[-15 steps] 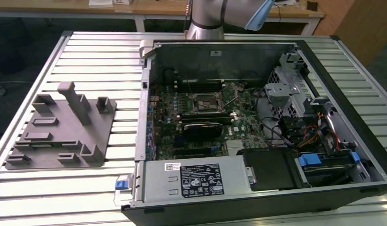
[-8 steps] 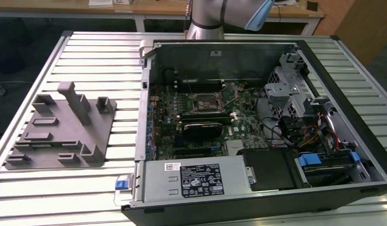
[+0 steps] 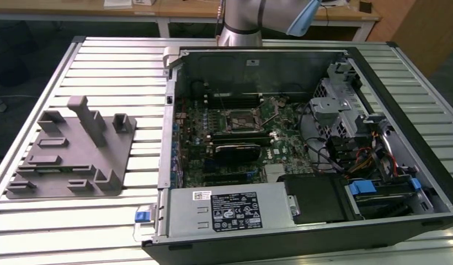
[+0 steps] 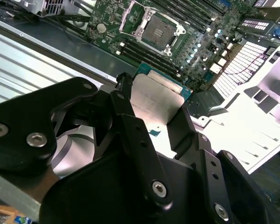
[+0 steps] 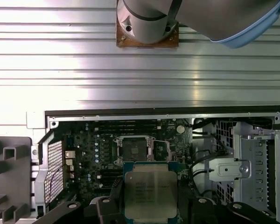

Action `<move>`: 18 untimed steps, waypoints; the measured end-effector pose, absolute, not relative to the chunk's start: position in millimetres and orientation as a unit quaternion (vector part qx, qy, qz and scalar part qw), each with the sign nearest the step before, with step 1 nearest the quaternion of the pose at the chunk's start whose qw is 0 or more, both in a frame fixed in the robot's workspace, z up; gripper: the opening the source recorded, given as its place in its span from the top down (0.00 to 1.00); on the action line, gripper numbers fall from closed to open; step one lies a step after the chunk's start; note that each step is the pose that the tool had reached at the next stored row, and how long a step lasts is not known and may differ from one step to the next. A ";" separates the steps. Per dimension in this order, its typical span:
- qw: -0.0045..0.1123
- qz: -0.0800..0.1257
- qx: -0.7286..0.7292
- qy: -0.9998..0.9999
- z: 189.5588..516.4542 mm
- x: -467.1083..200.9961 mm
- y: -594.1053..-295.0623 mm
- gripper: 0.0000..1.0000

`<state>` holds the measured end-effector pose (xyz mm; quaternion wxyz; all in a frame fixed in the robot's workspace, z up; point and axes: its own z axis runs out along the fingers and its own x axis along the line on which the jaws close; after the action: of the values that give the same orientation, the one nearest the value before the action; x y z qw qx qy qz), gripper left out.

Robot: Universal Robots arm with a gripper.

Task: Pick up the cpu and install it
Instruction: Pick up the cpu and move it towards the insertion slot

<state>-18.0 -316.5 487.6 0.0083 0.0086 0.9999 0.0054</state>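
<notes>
Slatted bench point(image 5: 84, 79) carries open computer case point(image 5: 130, 115); tool point(image 5: 150, 207) clenched on cpu point(image 5: 150, 191), empty socket point(image 5: 133, 148) beneath, slightly ahead. Pickup done; install not yet.

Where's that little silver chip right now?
In both wrist views the cpu is held in the claw, over the motherboard and its empty socket.

I saw the cpu point(image 5: 150, 193), a flat square chip with a silvery-grey top plate and green rim, clamped at its edges by the gripper point(image 5: 150, 205), above the board point(image 5: 93, 158) near the open socket point(image 5: 133, 148).
</notes>
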 end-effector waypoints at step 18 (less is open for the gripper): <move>0.008 0.005 0.009 1.000 481.9 -23.0 -316.6 0.45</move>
<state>-23.0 -316.6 481.9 0.0083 0.0085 0.9999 0.0054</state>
